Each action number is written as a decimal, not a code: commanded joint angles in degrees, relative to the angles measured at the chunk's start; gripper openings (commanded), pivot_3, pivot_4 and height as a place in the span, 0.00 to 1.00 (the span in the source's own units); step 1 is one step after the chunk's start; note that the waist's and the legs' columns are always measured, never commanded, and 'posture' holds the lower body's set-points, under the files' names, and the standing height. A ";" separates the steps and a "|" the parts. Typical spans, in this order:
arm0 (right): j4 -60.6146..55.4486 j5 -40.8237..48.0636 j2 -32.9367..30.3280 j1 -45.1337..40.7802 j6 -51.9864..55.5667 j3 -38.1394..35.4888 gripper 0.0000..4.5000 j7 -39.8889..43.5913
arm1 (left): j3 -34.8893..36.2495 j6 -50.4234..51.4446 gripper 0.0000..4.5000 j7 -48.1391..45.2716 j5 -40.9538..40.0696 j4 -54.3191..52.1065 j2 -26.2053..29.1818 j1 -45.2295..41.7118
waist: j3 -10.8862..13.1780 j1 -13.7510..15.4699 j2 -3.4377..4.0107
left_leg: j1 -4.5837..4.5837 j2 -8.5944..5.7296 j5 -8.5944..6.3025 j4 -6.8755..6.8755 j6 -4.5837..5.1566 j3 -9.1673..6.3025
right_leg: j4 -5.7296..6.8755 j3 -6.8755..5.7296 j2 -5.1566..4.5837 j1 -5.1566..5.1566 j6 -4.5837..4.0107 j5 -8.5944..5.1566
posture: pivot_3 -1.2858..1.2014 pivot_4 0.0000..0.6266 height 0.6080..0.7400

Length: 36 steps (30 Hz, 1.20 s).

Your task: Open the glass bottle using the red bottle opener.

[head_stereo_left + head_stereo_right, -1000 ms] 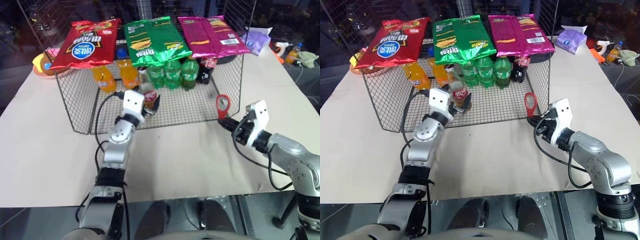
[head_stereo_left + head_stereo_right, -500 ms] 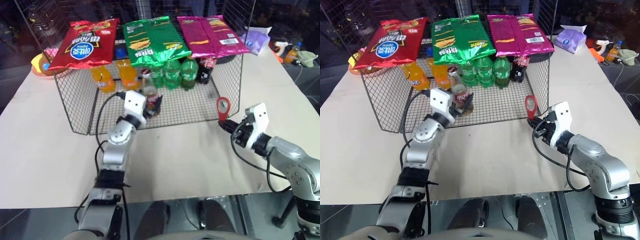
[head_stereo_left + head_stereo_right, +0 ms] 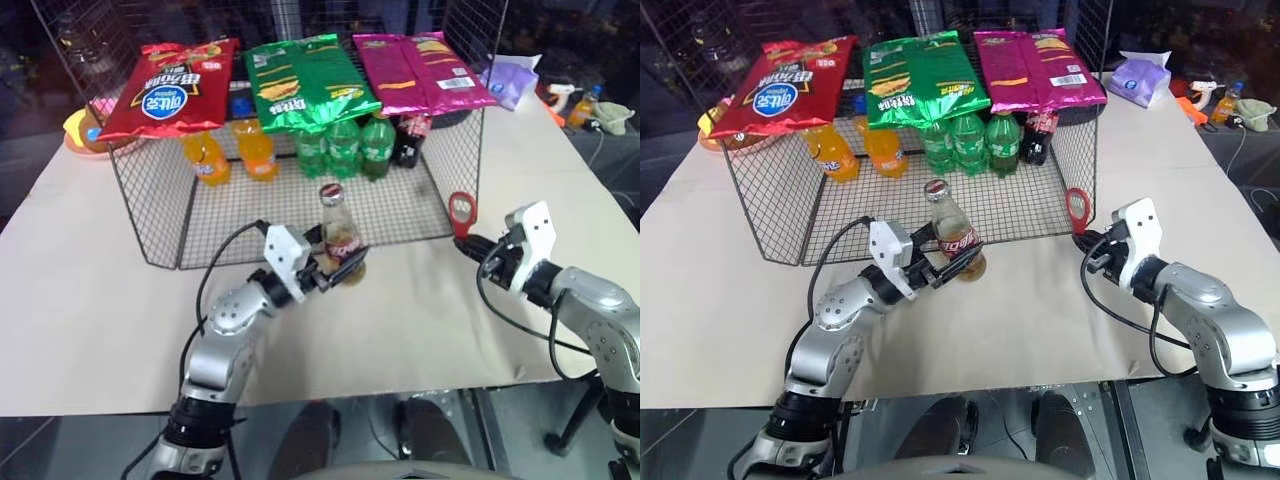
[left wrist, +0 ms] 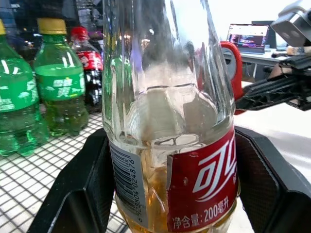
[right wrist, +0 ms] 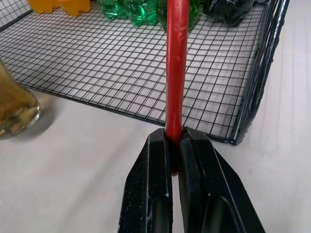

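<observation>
The left gripper (image 3: 335, 268) clamped the glass bottle (image 3: 341, 238) upright between its jaws, outside the wire basket (image 3: 400, 205); the right gripper (image 5: 175, 141) pinched the red bottle opener (image 5: 176, 63), ring above the jaws.

Cut-off and covered parts
In the left wrist view the glass bottle (image 4: 165, 145) runs past the top edge, cap unseen; the red bottle opener (image 5: 176, 68) loses its head at the right wrist view's edge, handle end buried between fingers (image 5: 150, 194)
</observation>
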 commanded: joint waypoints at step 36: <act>-0.34 -3.18 1.14 -2.33 -1.39 0.63 0.00 1.99 | -1.69 -7.99 0.99 0.36 -2.04 -3.76 -4.30 1.67 | -0.01 0.09 0.01 | 0.00 0.00 0.00 0.01 0.00 0.00 | -0.01 0.00 -0.01 0.01 0.00 0.00 | 0.52 0.24 1.00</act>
